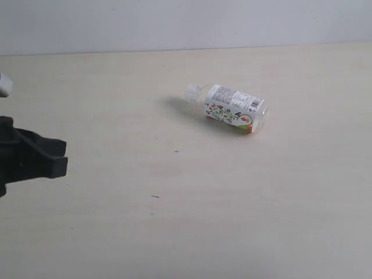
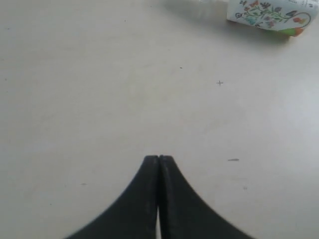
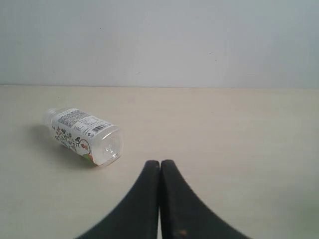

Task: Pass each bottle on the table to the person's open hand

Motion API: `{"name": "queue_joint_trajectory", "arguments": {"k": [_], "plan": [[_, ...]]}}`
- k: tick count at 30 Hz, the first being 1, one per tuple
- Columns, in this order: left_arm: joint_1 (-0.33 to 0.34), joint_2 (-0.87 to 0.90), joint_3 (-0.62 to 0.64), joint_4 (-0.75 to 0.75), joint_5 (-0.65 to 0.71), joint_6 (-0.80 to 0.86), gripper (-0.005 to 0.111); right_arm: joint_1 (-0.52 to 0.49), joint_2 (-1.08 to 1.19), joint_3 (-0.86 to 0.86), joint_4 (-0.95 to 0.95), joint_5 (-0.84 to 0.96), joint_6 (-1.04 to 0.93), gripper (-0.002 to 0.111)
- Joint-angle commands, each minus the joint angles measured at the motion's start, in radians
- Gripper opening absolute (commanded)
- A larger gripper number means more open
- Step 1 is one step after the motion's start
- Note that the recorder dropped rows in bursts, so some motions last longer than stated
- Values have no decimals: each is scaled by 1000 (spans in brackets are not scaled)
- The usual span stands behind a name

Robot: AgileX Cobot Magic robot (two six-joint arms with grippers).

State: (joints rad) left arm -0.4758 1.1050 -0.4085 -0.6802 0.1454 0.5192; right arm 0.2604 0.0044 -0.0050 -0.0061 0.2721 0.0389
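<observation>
One clear bottle [image 1: 230,107] with a white flowered label lies on its side on the pale cream table [image 1: 174,221], neck toward the left. The left wrist view catches its label [image 2: 268,14] at the frame's edge; the right wrist view shows the whole bottle [image 3: 84,136], base toward the camera. My left gripper [image 2: 159,158] is shut with nothing in it, well short of the bottle; in the exterior view it [image 1: 58,158] sits at the left edge. My right gripper [image 3: 160,162] is shut and holds nothing, off to one side of the bottle's base. The other bottles and the person's hand are out of view.
A plain pale wall [image 1: 186,23] rises behind the table's far edge. A few tiny dark specks [image 1: 176,151] mark the tabletop between my left gripper and the bottle.
</observation>
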Motion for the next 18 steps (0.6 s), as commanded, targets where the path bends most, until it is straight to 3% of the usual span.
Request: {"name": "queue_joint_trajectory", "arguments": {"k": [1,8,18], "plan": [[3,-132,103,56,-10,4,0,-5,-4,5,-4,-12,-4,0],[3,-278,214,86,9,4,0,-5,-4,5,-4,-117,-4,0],[3,-291,223,86,14,4,0,-5,-4,5,117,-255,104,0]]}}
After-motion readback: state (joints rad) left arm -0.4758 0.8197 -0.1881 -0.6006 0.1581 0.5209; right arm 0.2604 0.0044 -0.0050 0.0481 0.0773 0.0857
